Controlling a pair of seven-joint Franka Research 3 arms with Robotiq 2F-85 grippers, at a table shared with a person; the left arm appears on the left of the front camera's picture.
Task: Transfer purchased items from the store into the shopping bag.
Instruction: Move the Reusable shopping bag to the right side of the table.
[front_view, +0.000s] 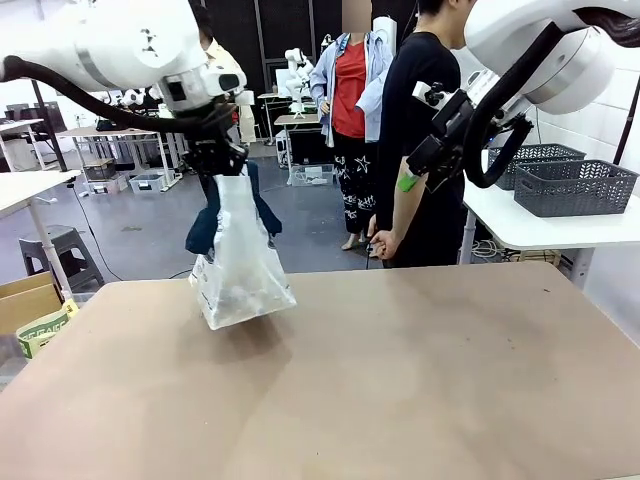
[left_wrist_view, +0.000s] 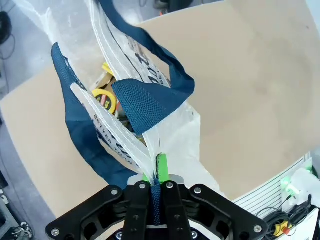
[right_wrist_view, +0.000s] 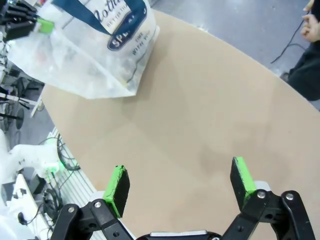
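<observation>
Left hand (left_wrist_view: 156, 192) clenched on a navy strap handle (left_wrist_view: 150, 100) of the shopping bag (front_view: 238, 265), green pads pinched tight on the strap and a fold of the clear plastic. Seen from the front, raised above the tabletop (front_view: 400, 380) toward its far left corner, with the bag hanging straight down beneath. Bag drawn tall and narrow at the top, wider at the base; lowest corner at or just above the tabletop near the far left edge, contact hard to judge. Dark lettering printed across the translucent wall. Inside, through the open mouth in the left wrist view: purchased items (left_wrist_view: 107, 97) lying at the bottom, among them a yellow round-ended piece and something brown, the rest too jumbled to tell apart.

Right hand (right_wrist_view: 180, 182) released, green pads spread wide with nothing between them. From the front, lifted high over the far right edge, well apart from the bag. Bare tan surface beneath it in its own view.

Person in black (front_view: 425, 150) standing just beyond the far edge, one hand (front_view: 383, 243) hanging down. Dark grey mesh baskets (front_view: 570, 185) on a white side table past the far right corner.
</observation>
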